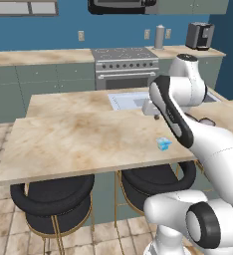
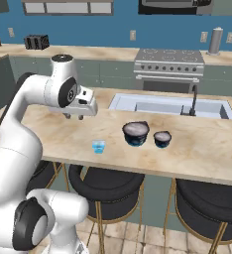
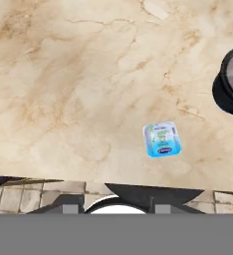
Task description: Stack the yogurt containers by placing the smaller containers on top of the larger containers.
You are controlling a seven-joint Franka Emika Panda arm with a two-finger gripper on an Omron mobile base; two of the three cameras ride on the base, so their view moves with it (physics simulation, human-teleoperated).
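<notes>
Nothing is stacked yet. The cyan cup stands alone on the counter, close to the near edge, with nothing on it or under it. To its right, a little apart, stands the navy tub, and further right a second, smaller dark tub; their tops are bare.

The gripper hangs above the counter, to the left of the cup and farther back, well apart from it. Its fingers are spread open and they hold nothing.

So I think the whole work is left: to go down on the cup, take it, carry it right and set it on the navy tub.
</notes>
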